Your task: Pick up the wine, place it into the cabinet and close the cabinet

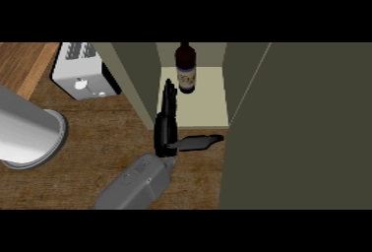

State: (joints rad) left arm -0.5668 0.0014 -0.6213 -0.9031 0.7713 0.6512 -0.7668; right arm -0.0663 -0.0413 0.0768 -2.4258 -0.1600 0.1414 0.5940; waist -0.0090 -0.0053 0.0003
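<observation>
Your wine bottle (pixel 187 69) already stands inside the cabinet (pixel 195 106); your right hand (pixel 168 123), fingers straight, holds nothing; closing the door (pixel 305 128) remains.

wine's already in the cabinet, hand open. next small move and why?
Probably draw the hand back out of the cabinet. The wine bottle stands upright on the shelf, apart from the straight fingers, so placing looks done. The door is open, and the arm lies in the opening, blocking its closing.

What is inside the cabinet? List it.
The wine bottle stands upright on the cabinet shelf. The hand reaches in beside it, fingers straight. The door hides everything to the right.
</observation>
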